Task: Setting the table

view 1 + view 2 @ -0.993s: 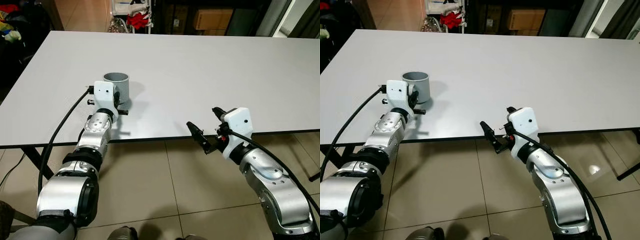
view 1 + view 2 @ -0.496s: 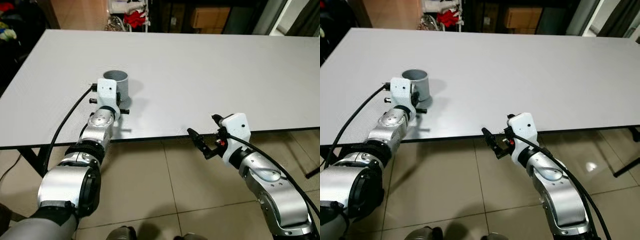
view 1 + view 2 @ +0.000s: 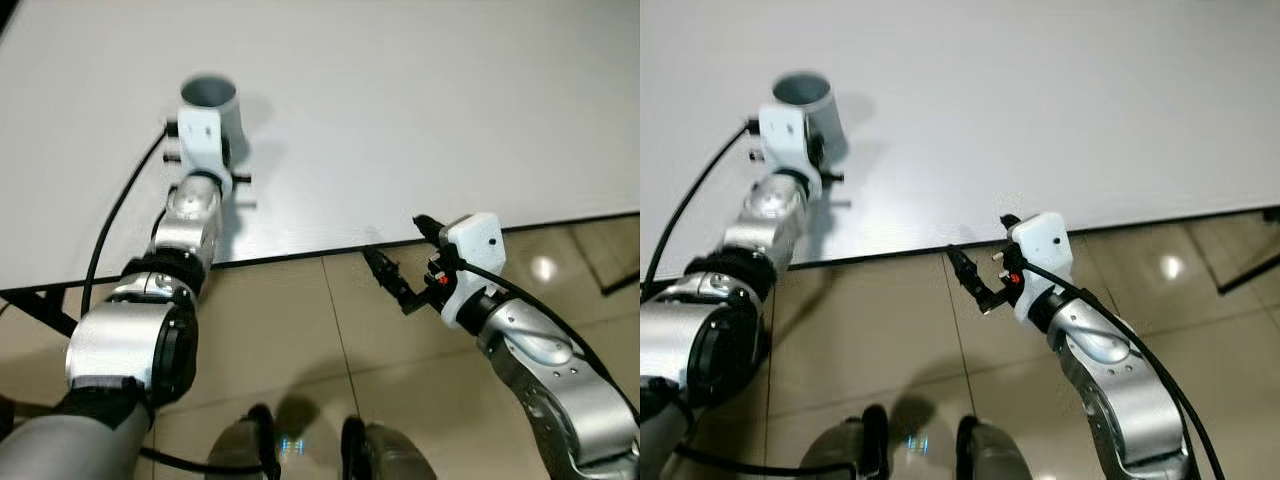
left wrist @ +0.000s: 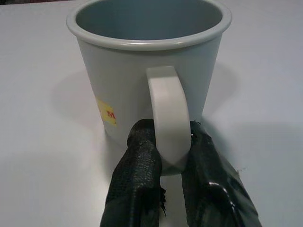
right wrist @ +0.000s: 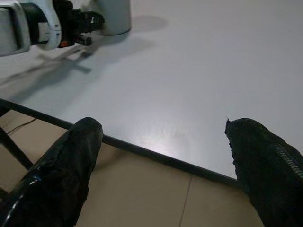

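With the grey mug (image 4: 149,75) stood upright on the white desk (image 3: 420,110) and its handle (image 4: 166,118) clamped by the left pincer (image 4: 165,156), it could be tipped by any sideways pull, while the right pincer (image 5: 161,156) is held spread apart off the desk's near edge.

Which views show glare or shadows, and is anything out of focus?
Left eye view: a bright glare spot on the floor tiles; the mug casts a soft shadow on the table. Left wrist view: mug sharp, fingers on its handle slightly soft. Right wrist view: near fingers blurred, a faint sheen by the table edge.
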### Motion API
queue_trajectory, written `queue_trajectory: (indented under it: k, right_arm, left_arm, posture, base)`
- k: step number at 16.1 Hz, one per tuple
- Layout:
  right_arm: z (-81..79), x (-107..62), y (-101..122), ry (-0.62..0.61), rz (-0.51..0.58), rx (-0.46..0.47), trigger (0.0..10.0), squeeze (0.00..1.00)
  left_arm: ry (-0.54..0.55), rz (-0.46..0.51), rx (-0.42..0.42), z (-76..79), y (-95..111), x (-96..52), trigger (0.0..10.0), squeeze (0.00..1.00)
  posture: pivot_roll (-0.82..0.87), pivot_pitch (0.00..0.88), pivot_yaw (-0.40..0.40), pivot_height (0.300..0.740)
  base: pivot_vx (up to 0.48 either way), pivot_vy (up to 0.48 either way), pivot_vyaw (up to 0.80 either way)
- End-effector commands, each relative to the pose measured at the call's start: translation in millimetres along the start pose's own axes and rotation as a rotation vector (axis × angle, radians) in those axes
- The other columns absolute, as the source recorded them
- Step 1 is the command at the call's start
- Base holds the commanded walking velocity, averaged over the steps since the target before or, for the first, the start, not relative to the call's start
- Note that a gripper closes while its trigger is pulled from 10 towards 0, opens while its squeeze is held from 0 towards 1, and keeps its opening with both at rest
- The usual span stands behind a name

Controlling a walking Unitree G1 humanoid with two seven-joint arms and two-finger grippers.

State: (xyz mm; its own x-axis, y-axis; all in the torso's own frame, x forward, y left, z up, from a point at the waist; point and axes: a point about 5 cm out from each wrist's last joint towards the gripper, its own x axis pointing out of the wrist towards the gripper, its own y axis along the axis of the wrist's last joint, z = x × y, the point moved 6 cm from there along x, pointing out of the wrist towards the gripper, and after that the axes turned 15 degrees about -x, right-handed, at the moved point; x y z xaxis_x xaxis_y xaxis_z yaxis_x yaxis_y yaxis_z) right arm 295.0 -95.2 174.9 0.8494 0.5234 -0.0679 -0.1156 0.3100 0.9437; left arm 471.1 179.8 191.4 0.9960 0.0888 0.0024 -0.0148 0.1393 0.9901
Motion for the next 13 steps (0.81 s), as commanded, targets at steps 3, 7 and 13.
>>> queue_trajectory:
  k: [3, 7, 13]
  right_arm:
    - [1.8, -3.3, 19.3, -0.011, 0.034, -0.001, 10.0, 0.0]
    - [4.0, -1.8, 33.0, -0.008, 0.054, -0.004, 10.0, 0.0]
    - [-0.2, 5.0, 36.7, 0.035, 0.06, 0.011, 10.0, 0.0]
  left_arm:
    - [0.09, -0.094, 0.016, -18.5, -23.1, -3.9, 10.0, 0.0]
    - [0.223, -0.045, 0.017, -50.3, -3.0, -2.6, 10.0, 0.0]
    - [0.245, -0.087, -0.008, -66.6, -8.2, -5.2, 10.0, 0.0]
  posture:
    - [-0.32, 0.39, -0.058, 0.74]
    - [-0.3, 0.375, -0.061, 0.74]
    - [-0.27, 0.337, -0.06, 0.74]
  base:
    - [0.0, 0.0, 0.0]
    - [0.0, 0.0, 0.0]
    - [0.0, 0.0, 0.0]
